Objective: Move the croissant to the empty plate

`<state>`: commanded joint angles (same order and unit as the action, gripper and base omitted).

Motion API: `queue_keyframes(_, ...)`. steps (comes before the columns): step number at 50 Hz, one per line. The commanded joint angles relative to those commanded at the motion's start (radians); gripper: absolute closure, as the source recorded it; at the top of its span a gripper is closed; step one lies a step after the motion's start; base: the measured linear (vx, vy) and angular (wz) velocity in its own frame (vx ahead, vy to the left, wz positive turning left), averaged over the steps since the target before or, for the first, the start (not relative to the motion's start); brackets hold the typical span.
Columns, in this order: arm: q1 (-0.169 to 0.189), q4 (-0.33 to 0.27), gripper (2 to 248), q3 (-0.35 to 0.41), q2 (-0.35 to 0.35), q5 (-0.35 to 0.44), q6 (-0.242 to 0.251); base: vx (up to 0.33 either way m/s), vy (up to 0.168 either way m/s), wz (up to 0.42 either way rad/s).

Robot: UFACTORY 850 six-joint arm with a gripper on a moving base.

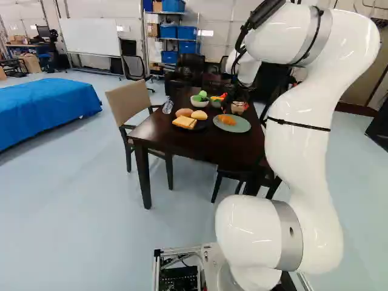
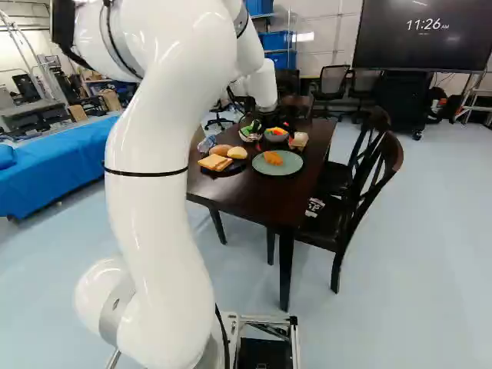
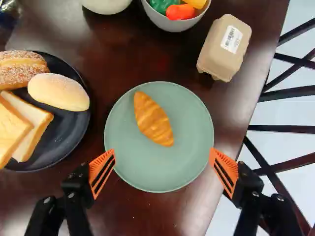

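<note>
Croissant (image 3: 153, 120) on plate (image 3: 187, 152), ahead of gripper (image 1: 238, 96), seemingly lower.

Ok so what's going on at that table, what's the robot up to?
A white robot arm is reaching over the dark table, with its jaws wide open and nothing between them. Just ahead of them, the croissant lies alone on the green plate. Beside that is a black plate loaded with bread. I see no empty plate, so the croissant may already be where it was meant to go.
</note>
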<state>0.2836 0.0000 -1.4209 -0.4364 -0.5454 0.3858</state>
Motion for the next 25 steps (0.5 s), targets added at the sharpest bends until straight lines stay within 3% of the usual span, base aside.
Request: queue_keyframes(25, 0.022, 0.000, 3, 0.137, 0.126, 0.000, 0.000, 0.000, 0.000, 0.000)
